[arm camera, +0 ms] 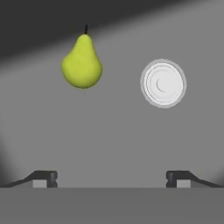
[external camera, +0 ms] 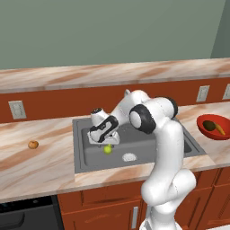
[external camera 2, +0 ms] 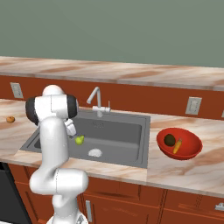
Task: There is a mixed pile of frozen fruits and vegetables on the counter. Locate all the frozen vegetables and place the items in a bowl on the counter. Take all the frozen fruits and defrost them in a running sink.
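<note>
My gripper point(external camera: 106, 142) hangs open inside the dark grey sink point(external camera: 90, 159), just above its floor. The hand view shows both fingertips point(arm camera: 46, 178) spread wide with nothing between them. A yellow-green pear point(arm camera: 82, 65), one of the frozen fruits, lies loose on the sink floor point(arm camera: 109, 131) beside the round pale drain point(arm camera: 163, 83). It also shows as the pear point(external camera: 108, 150) and pear point(external camera 2: 79, 140) in the base views. The small orange ball point(external camera: 33, 144) rests on the counter point(external camera: 45, 166) at left. The red bowl point(external camera 2: 190, 142) on the right holds the carrot point(external camera 2: 177, 146) and the dark brown ball point(external camera 2: 169, 139).
A silver gooseneck faucet point(external camera 2: 96, 100) stands behind the sink. Wall sockets point(external camera 2: 192, 105) sit on the red-brown backsplash. A raised marbled ledge point(external camera: 112, 74) runs along the back. My own white arm point(external camera: 166, 148) crosses the sink's right half.
</note>
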